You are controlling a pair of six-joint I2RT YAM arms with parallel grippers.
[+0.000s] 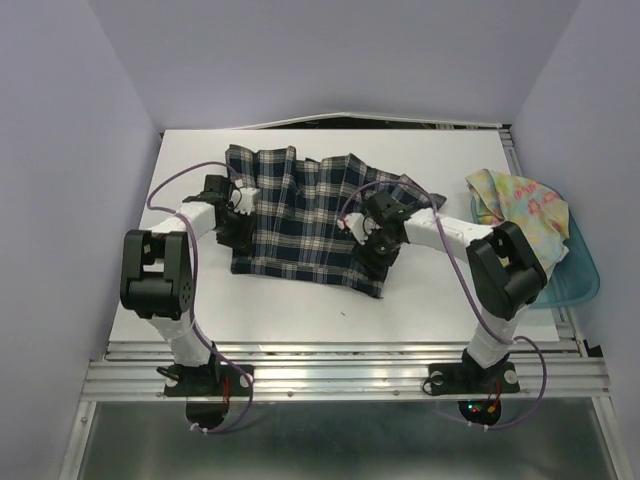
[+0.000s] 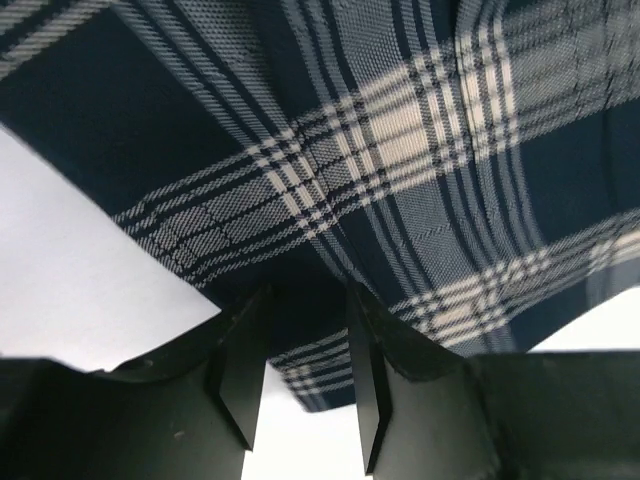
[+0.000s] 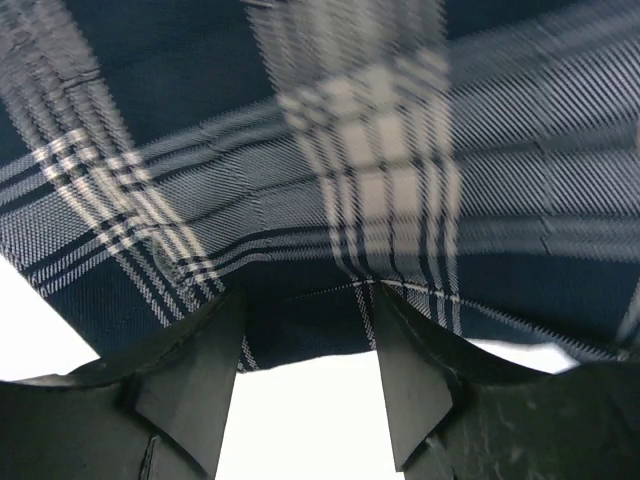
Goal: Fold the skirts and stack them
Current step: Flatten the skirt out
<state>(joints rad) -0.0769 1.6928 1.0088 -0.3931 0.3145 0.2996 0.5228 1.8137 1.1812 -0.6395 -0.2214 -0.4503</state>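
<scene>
The dark navy-green plaid skirt [image 1: 300,215] lies spread on the white table [image 1: 300,315], its near edge partly turned over. My left gripper [image 1: 238,215] is down at the skirt's left edge. In the left wrist view the gripper [image 2: 305,300] is open, and the plaid cloth [image 2: 380,150] runs across the fingertips. My right gripper [image 1: 368,238] is at the skirt's right edge. In the right wrist view it [image 3: 310,300] is part open, with the cloth's hem [image 3: 350,150] between the tips. The pastel flower-print skirt [image 1: 520,205] lies bunched at the far right.
A translucent teal plastic bin [image 1: 578,275] stands at the table's right edge, with the flower-print skirt draped over its far rim. Lavender walls close in the left, right and back. A metal rail runs along the near edge.
</scene>
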